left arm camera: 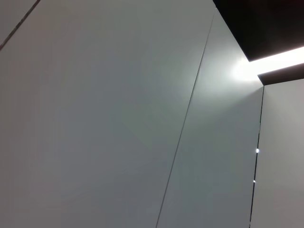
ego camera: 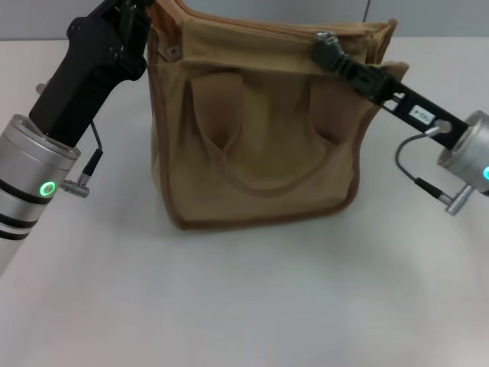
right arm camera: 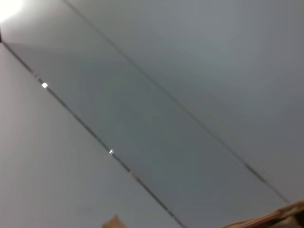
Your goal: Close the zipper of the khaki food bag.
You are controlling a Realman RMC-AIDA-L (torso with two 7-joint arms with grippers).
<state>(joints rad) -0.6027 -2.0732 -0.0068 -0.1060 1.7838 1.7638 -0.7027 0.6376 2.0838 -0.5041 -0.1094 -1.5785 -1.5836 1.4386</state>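
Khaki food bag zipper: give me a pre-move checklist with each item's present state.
1. khaki food bag upright on the table: ok.
2. right gripper at the zipper near the bag's right end: ok.
3. Right gripper's hold on the pull tab: cannot tell.
4. left gripper at the bag's top left corner: ok.
5. Left gripper's hold on the bag: cannot tell.
6. Zipper fully closed: cannot tell.

Even soft overhead light; faint shadow under khaki food bag; ceiling strip glare in left wrist view
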